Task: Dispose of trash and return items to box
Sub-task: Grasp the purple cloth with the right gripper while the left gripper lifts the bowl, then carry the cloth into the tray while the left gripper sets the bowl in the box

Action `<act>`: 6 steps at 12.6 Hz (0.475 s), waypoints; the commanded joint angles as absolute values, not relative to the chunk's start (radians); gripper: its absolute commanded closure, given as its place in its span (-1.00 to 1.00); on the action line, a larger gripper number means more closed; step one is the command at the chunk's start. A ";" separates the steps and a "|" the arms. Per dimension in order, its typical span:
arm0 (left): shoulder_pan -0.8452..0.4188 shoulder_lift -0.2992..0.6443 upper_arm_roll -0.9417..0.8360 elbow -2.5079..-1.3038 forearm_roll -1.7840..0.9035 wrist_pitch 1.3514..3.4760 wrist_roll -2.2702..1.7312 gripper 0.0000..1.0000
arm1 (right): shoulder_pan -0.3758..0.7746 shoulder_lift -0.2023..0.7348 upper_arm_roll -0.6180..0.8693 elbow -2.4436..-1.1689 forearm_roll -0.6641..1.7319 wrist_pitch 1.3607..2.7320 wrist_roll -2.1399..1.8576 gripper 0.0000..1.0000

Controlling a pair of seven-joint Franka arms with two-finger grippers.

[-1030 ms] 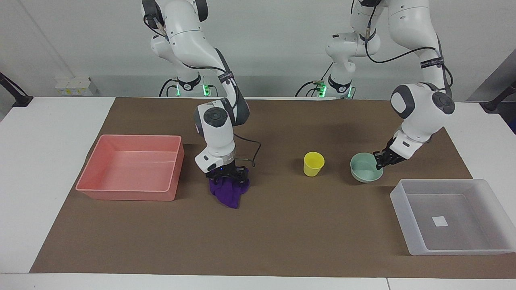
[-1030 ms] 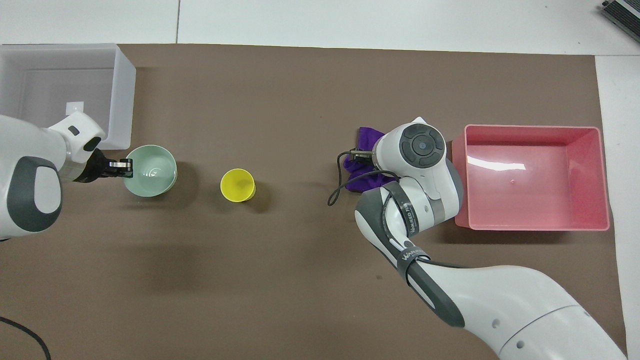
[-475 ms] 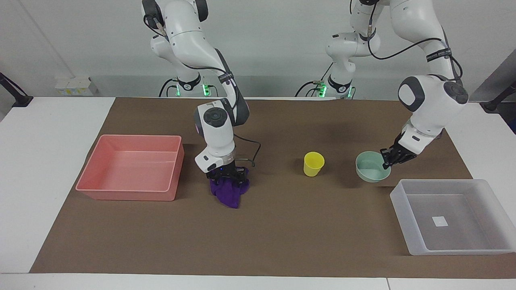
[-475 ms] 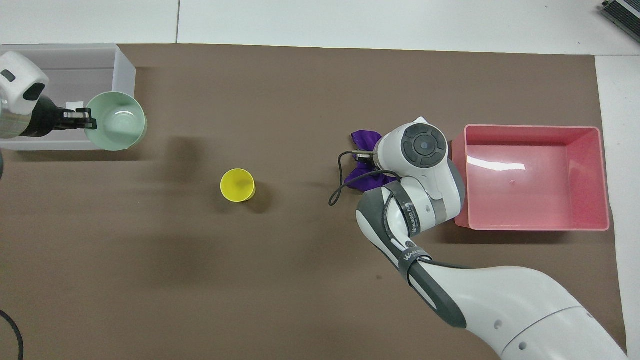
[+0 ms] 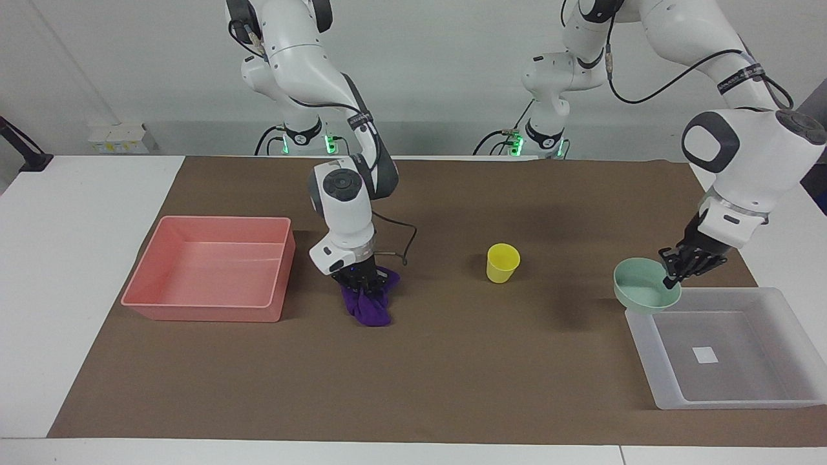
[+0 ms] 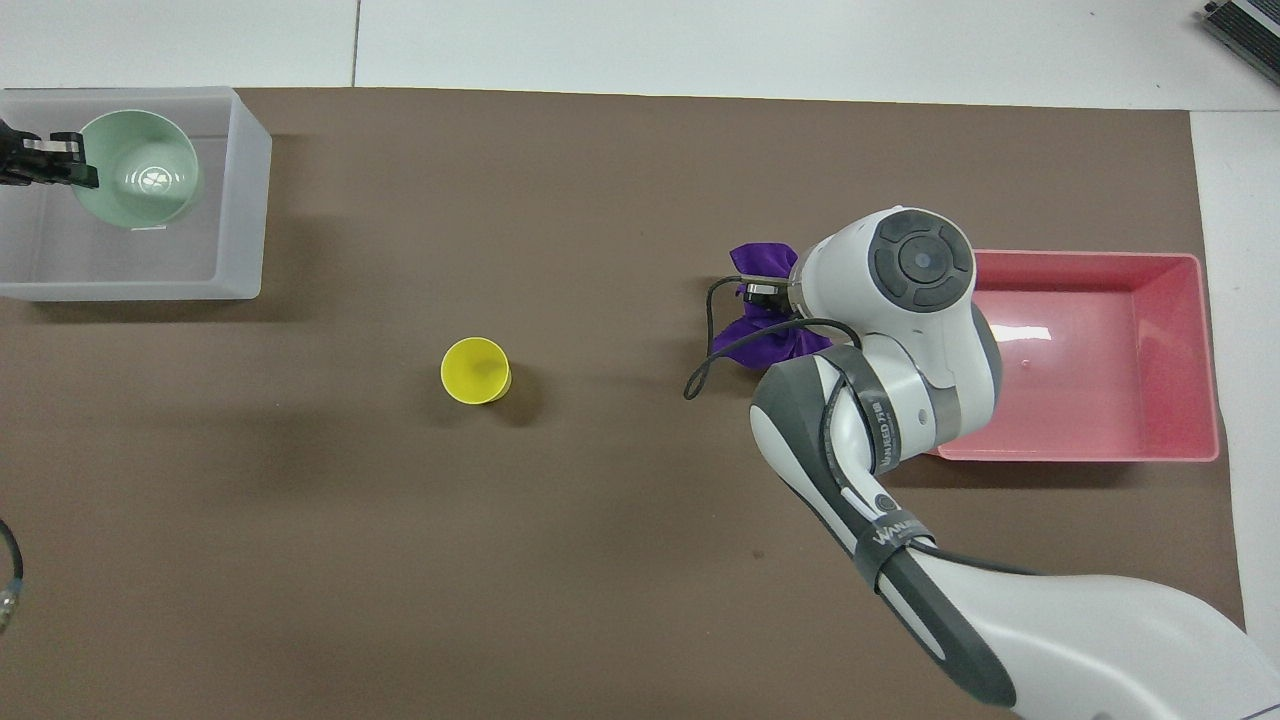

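Note:
My left gripper [image 5: 672,274] [image 6: 75,160] is shut on the rim of the mint-green bowl [image 5: 646,290] [image 6: 140,165]. It holds the bowl in the air, upright, over the edge of the translucent box [image 5: 743,403] [image 6: 240,200]. My right gripper [image 5: 362,284] [image 6: 760,295] points down beside the pink bin and is shut on the purple cloth [image 5: 369,309] [image 6: 765,335], which hangs bunched below it, low over the mat. The yellow cup [image 5: 502,261] [image 6: 476,370] stands upright on the mat between the two arms.
The pink bin [image 5: 207,310] [image 6: 1080,440] sits at the right arm's end of the brown mat, with nothing in it. A white square sticker [image 5: 705,354] lies on the box's floor. A black cable loops beside the right gripper.
The left arm lifted the bowl off the mat near the cup and carried it to the box. The right gripper closed on the cloth and gathered it upward.

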State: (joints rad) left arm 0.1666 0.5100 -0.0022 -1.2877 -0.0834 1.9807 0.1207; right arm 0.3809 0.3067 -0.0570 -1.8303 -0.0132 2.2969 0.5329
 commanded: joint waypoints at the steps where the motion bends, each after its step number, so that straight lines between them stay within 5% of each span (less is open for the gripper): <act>1: 0.231 0.659 -0.041 -1.118 -0.066 2.000 0.127 1.00 | 0.368 0.259 -0.058 -1.784 0.008 2.217 0.540 1.00; 6: 0.268 0.692 -0.040 -1.126 -0.064 2.097 0.150 1.00 | 0.341 0.172 -0.058 -1.637 -0.011 1.970 0.545 1.00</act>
State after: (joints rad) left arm 0.2542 0.6640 -0.0269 -1.1573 -0.0833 2.0757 0.1390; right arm 0.3534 0.2024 -0.0647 -1.6657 -0.0121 2.0418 0.5350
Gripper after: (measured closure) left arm 0.978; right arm 0.921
